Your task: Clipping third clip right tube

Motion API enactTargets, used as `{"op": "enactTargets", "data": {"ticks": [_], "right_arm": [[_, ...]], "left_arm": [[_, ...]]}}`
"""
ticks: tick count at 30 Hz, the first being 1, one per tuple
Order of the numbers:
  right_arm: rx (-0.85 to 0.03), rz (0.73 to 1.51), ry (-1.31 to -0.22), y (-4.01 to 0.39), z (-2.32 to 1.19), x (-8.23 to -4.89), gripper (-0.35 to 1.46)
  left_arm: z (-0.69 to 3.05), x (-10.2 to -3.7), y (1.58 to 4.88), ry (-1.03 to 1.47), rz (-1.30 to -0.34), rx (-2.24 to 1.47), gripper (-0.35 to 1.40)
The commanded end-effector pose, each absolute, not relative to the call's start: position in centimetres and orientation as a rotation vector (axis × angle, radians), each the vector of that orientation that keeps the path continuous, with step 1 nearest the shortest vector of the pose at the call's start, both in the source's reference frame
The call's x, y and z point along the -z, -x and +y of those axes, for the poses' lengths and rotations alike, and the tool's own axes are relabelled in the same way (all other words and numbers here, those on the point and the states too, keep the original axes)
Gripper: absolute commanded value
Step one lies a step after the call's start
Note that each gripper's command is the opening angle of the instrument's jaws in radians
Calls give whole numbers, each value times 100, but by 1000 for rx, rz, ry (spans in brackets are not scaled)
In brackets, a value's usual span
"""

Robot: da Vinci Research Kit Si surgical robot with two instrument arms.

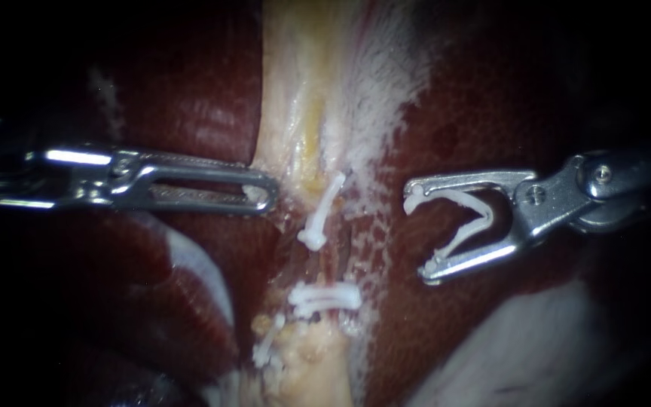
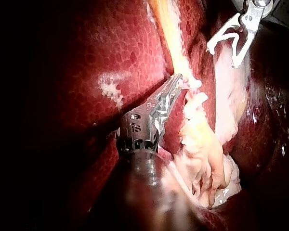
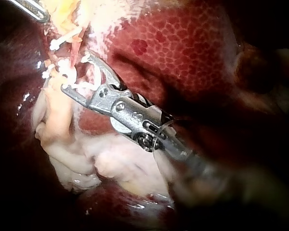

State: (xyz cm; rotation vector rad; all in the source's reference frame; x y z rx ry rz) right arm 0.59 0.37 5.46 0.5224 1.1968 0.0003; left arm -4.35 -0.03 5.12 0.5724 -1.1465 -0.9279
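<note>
My right instrument [image 1: 422, 232] comes in from the right, its jaws spread wide around an open white clip [image 1: 457, 222] that touches both of them. It hangs clear of the tissue, to the right of the clipped tube [image 1: 331, 256]. That dark tube carries two level white clips side by side, and a slanted one is on the tissue at my left instrument. Another white clip [image 1: 265, 350] sits lower left on pale tissue. My left instrument [image 1: 265, 193] has slotted jaws lying together on the edge of the pale tissue [image 1: 295, 113]. The wrist views show the left instrument [image 2: 177, 86] and the right instrument [image 3: 76, 72].
Dark red liver [image 1: 205, 98] lies on both sides of the pale band. Whitish tissue lies beside the liver [image 1: 536, 347] at lower right. In the left wrist view, lumpy pale tissue [image 2: 202, 144] hangs beside the left instrument, with my right instrument [image 2: 231, 41] ahead of it.
</note>
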Motion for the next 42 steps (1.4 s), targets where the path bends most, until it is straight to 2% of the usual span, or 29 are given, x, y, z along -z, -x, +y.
{"op": "enactTargets", "data": {"ticks": [1,12,23,32,42], "right_arm": [[0,1197,-523,-59,37,-546,60],[8,1197,-523,-63,28,-553,60],[0,1187,-562,-80,4,-573,60],[-23,1176,-590,-97,-4,-582,60],[-77,1156,-626,-120,-6,-587,60]], "left_arm": [[-3,-512,435,-573,-1146,928,-35],[-1,-504,428,-579,-1146,927,-35],[16,-479,399,-558,-1164,923,-35],[31,-444,375,-530,-1196,933,-35],[29,-422,371,-518,-1208,928,-35]]}}
